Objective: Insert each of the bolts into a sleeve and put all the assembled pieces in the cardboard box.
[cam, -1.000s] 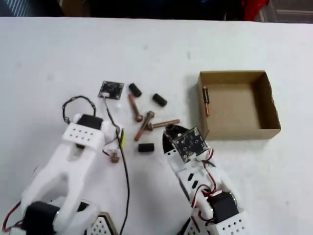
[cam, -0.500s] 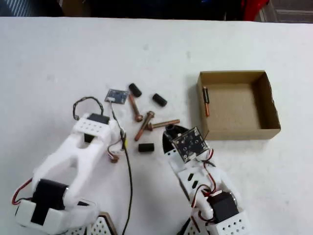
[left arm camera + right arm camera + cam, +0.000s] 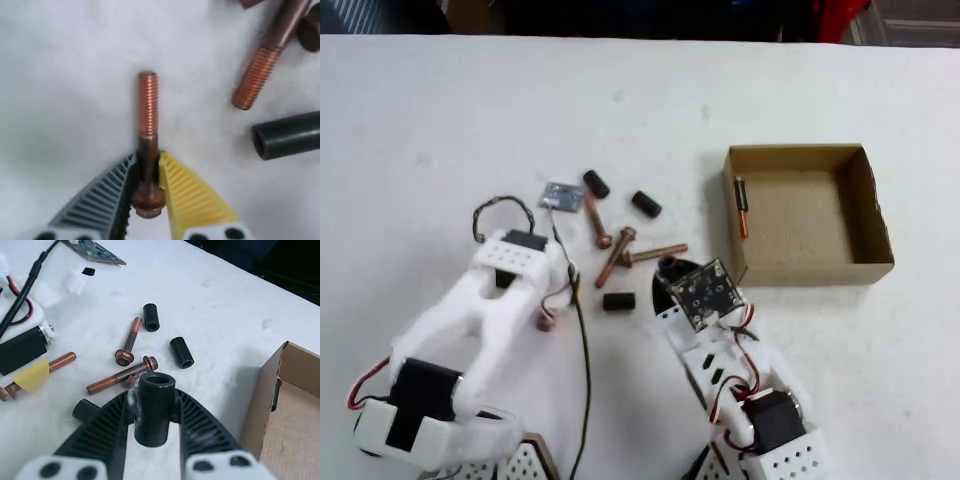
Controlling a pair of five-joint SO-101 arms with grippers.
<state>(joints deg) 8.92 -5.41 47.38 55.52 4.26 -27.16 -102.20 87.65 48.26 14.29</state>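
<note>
Left end effector (image 3: 553, 303), high view: low over the white bench (image 3: 440, 120), left of the loose copper-coloured bolts (image 3: 616, 255) and short black tubular sleeves (image 3: 646, 204). The right end effector (image 3: 668, 268) is just beside that scatter. An open brown cardboard box (image 3: 810, 272) sits to the right, with one sleeved bolt (image 3: 741, 207) lying along its inner wall. Left wrist view: jaws pinch a copper threaded bolt (image 3: 148, 115) just above its flanged head, thread free and pointing outward, likely so it can enter a bore. Right wrist view: jaws clamp a black sleeve (image 3: 156, 385) by its sides, open bore upward, probably presented to receive that thread.
</note>
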